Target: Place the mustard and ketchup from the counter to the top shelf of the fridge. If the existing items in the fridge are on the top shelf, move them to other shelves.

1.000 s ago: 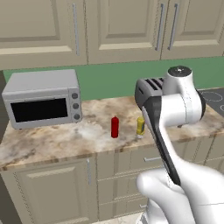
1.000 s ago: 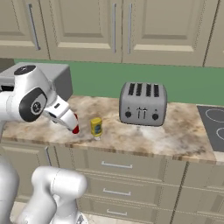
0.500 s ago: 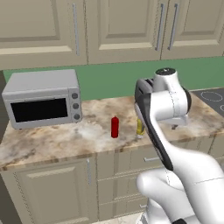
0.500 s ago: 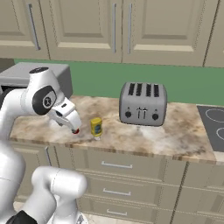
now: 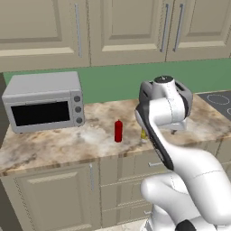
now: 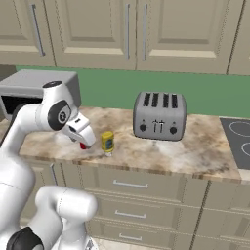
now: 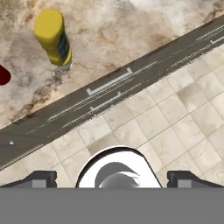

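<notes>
Mustard bottle [image 6: 107,142] upright on the worktop [image 6: 195,156], near its front edge. Ketchup bottle [image 5: 118,131] upright just beside it, on the microwave side, not touching. In the right base view the ketchup is mostly hidden behind the hand. Jaws [image 6: 89,141] hang high over the floor, well short of the worktop and both bottles; spread wide, holding nothing. In the hand view the two finger tips [image 7: 41,179] stand far apart at the bottom, with drawer fronts and tiled floor [image 7: 175,113] between them and the mustard at upper left. Toaster [image 6: 160,115] well to the right of the mustard; microwave [image 5: 43,101] at far left.
</notes>
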You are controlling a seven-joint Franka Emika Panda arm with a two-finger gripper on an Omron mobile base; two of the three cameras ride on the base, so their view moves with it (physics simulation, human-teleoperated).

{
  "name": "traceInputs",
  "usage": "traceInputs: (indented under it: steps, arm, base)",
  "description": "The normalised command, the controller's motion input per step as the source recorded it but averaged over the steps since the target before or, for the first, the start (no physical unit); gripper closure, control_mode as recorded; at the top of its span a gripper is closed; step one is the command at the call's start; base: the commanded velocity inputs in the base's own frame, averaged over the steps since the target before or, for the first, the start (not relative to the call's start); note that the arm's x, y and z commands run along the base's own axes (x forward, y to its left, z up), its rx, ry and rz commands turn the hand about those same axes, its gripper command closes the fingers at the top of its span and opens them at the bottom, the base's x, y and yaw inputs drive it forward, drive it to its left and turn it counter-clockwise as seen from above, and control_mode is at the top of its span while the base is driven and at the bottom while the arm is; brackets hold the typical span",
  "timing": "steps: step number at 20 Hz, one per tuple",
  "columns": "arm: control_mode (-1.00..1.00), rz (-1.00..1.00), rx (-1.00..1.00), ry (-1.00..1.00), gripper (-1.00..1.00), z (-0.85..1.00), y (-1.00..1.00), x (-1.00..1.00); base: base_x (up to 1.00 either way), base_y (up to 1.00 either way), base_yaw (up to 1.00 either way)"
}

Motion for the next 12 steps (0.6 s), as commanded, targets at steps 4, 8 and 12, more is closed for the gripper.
traceInputs:
  steps: [4, 8, 12]
  arm:
    - [-1.00, 0.00, 0.00, -0.01, -1.00, -0.21, 0.00, 0.31]
    - [-1.00, 0.00, 0.00, -0.02, -1.00, -0.22, -0.04, 0.30]
    - [-1.00, 0.00, 0.00, -0.01, -1.00, -0.15, -0.05, 0.30]
  base:
    - [0.00, 0.00, 0.00]
    - [0.00, 0.00, 0.00]
    - [0.00, 0.00, 0.00]
